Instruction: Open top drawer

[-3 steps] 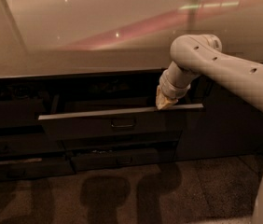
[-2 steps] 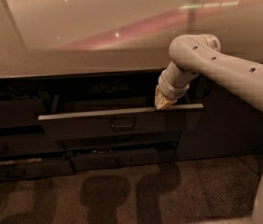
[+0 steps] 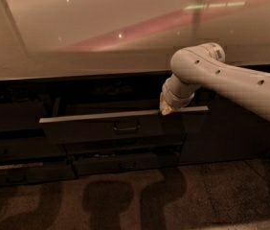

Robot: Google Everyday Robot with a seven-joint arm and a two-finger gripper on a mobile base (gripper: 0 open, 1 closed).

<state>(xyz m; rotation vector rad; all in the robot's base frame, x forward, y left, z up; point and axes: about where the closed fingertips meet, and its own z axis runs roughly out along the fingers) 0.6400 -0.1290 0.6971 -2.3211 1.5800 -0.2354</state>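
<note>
top drawer [image 3: 92, 131] sits partly pulled out below the surface [image 3: 77, 37], pale top edge showing, bar handle [image 3: 127, 126] mid-front. tool [image 3: 166, 110] is at the drawer's 1 o'clock, right at that top edge. can't tell if it's open or holding anything.

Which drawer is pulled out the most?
The top drawer, the widest, with a pale top edge, juts ahead of the narrower fronts below. The end effector is at that edge's right part.
</note>
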